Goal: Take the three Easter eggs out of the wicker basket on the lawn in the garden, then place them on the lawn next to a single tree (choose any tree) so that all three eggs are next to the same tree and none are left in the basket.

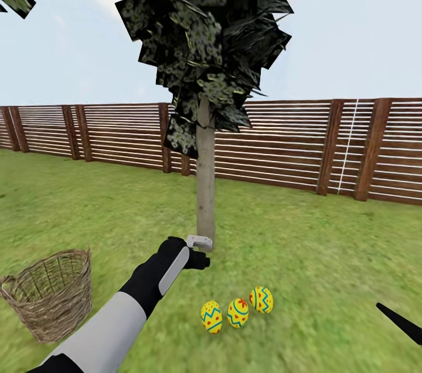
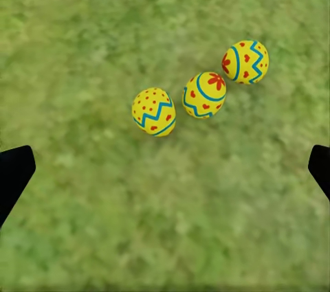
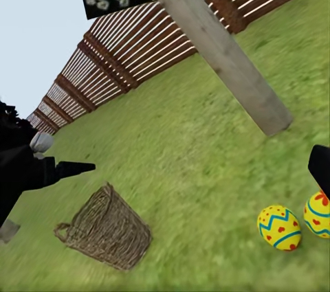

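Head view: three bright yellow Easter eggs (image 1: 237, 312), painted with red flowers and dots and blue zigzag bands, are seen lying in a short row on the short green grass of the lawn (image 1: 328, 267), just in front of the straight pale grey-tan trunk of the tree (image 1: 205, 185) with blocky dark green foliage. The row is judged to have been set there deliberately, close to one trunk, as the task demands. The round brown open-weave wicker basket (image 1: 51, 294) stands upright on the grass well apart from the eggs, to the left; through its weave no egg can be made out, though its floor is not fully shown.

The left gripper (image 2: 165, 168) is held above the eggs, nothing between its dark fingertips (image 2: 14, 172), which are spread wide at the edges of the left wrist view; it is judged to be clear of the eggs.

Of the right gripper, one dark finger (image 3: 320, 166) is cut off at the edge of the right wrist view, so its opening cannot be told. The brown slatted wooden fence (image 1: 293, 144) closes the background.
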Controlling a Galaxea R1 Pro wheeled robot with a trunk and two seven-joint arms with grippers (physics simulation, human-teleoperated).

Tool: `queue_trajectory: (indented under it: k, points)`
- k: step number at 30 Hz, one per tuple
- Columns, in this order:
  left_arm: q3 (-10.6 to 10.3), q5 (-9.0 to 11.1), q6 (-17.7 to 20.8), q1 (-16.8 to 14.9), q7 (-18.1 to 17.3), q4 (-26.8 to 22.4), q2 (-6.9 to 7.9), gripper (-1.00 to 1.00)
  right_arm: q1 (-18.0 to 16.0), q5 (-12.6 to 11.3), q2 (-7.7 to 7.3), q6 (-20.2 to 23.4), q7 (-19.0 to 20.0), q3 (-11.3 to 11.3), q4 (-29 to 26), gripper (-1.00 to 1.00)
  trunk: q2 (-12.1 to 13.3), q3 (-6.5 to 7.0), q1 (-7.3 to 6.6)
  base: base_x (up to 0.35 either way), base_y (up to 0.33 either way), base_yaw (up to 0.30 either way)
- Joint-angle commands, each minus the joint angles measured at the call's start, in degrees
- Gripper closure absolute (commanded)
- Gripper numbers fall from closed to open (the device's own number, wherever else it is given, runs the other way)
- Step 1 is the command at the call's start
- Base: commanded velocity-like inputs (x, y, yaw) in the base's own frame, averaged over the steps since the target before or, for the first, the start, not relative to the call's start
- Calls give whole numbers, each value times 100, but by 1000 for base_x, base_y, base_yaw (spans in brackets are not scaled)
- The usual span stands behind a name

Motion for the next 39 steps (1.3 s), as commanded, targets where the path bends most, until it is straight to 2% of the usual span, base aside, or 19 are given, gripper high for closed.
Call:
queue_trajectory:
  k: [1, 6, 10, 17, 24, 29, 35, 38, 39]
  points:
    - [-13, 61, 12, -4, 57, -3, 3, -100, 1, -22, -4, 39, -3, 6, -2, -100, 39, 13, -23, 0, 0, 0]
    - [-13, 60, 12, -4, 62, -1, 0, -100, -1, -14, -7, 43, -79, 18, 3, -100, 239, 103, -133, 0, 0, 0]
    - [-12, 63, 12, -3, 55, -1, 4, -100, -1, -22, -2, 46, -382, 107, 9, -100, 400, 175, -221, 0, 0, 0]
    - [-12, 66, 12, -2, 42, -1, 5, -100, -3, -31, 5, 37, -917, 344, 42, -100, 680, 300, -374, 0, 0, 0]
    - [-12, 67, 12, -4, 37, -1, 5, -100, -6, -44, 34, 0, -1705, 758, 87, -100, 961, 426, -528, 0, 0, 0]
    - [-12, 67, 12, -4, 33, -1, 10, -100, -49, -52, 40, -27, -1985, 838, 232, -100, 1162, 516, -638, 0, 0, 0]
    - [-12, 70, 12, -2, 35, -1, 23, -100, -317, -33, 37, -6, -2221, 996, 367, -100, 1402, 623, -770, 0, 0, 0]
    - [-12, 73, 12, -2, 32, -1, 25, -100, -359, -33, 23, -17, -2664, 1040, 542, -100, 1523, 677, -836, 0, 0, 0]
    - [-12, 74, 12, -2, 34, -1, 24, -100, -369, -28, 10, -26, -2919, 1045, 644, -100, 1563, 695, -858, 0, 0, 0]
